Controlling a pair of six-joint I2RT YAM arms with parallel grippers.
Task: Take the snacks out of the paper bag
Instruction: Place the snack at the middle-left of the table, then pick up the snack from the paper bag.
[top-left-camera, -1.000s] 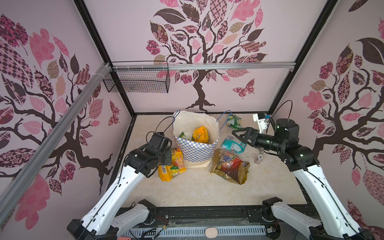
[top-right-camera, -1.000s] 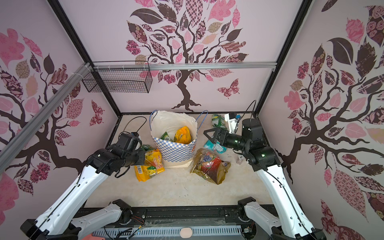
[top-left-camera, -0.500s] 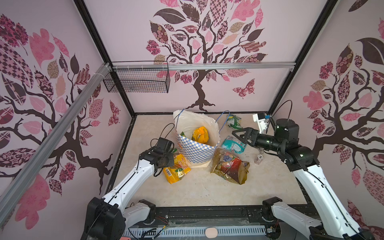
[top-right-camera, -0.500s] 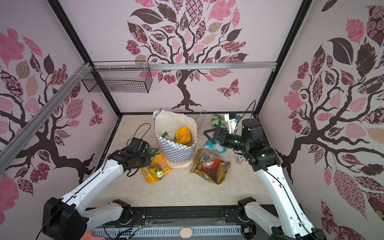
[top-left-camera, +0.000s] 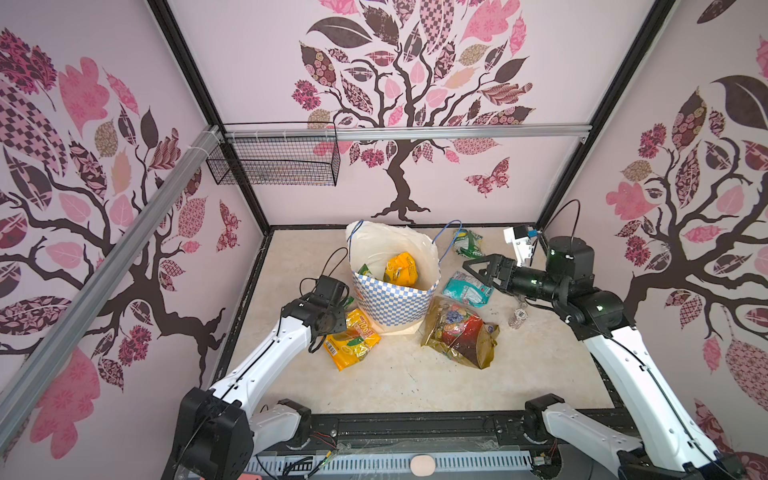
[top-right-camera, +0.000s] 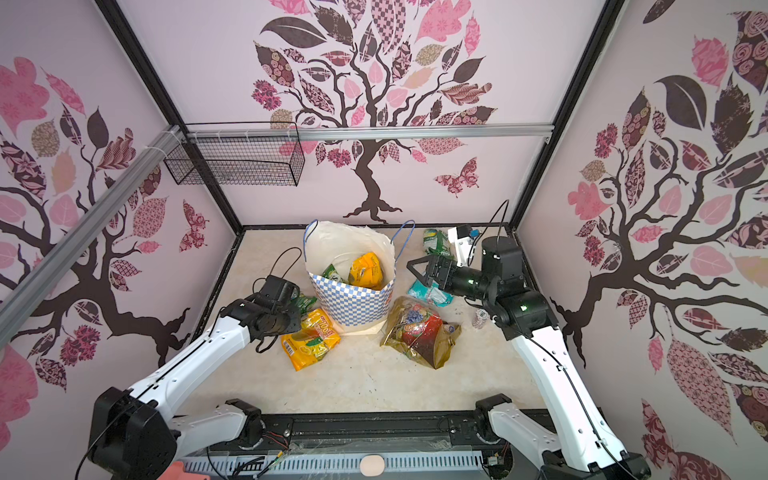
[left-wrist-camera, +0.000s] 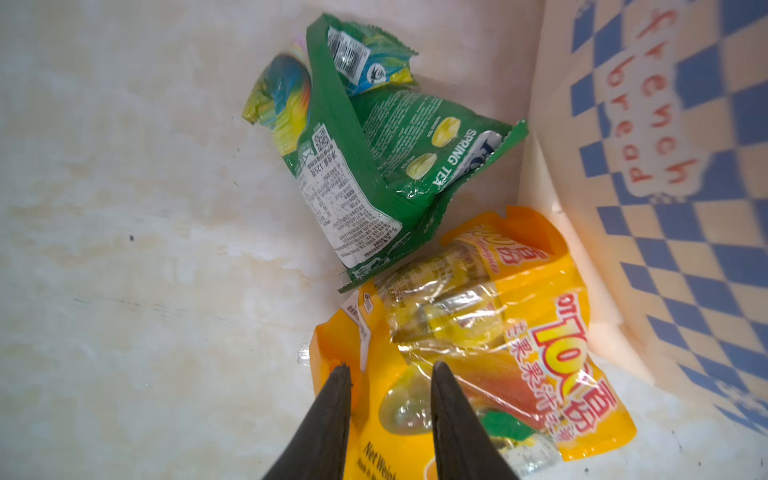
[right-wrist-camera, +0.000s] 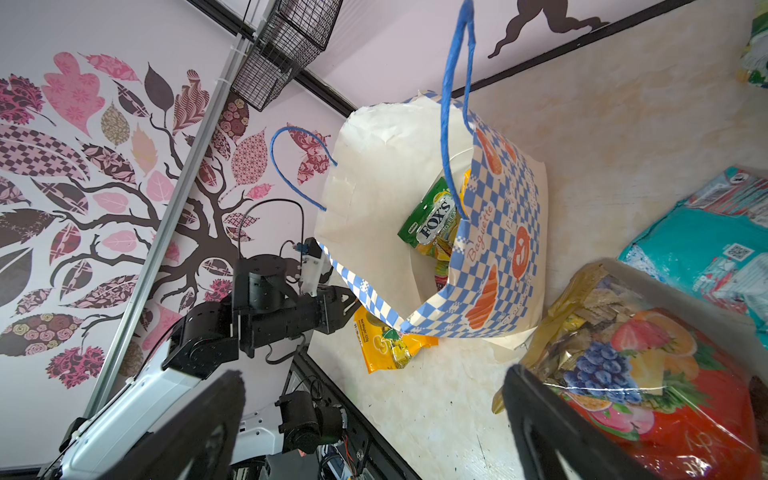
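The blue-and-white checked paper bag (top-left-camera: 390, 297) (top-right-camera: 353, 301) stands upright mid-table. Inside it are an orange packet (top-left-camera: 401, 268) and a green FOX'S packet (right-wrist-camera: 432, 216). More snacks lie around it: an orange-yellow packet (top-left-camera: 353, 338) (left-wrist-camera: 478, 332) and a green packet (left-wrist-camera: 374, 153) on its left, and a teal packet (top-left-camera: 465, 289), a gold-and-red pack (top-left-camera: 459, 334) and another green packet (top-left-camera: 467, 242) on its right. My left gripper (left-wrist-camera: 390, 368) is low over the orange-yellow packet's edge, fingers slightly apart. My right gripper (top-left-camera: 473, 266) (right-wrist-camera: 374, 374) hovers wide open above the teal packet.
A black wire basket (top-left-camera: 274, 164) hangs on the back-left wall rail. A small patterned cylinder (top-left-camera: 517, 320) stands on the table under my right arm. Bare table shows in front of the packets, up to the black front rail (top-left-camera: 415, 419).
My left arm came down beside the bag with the orange-yellow packet, which now lies flat on the table, and its fingers have parted. The right arm has not moved.
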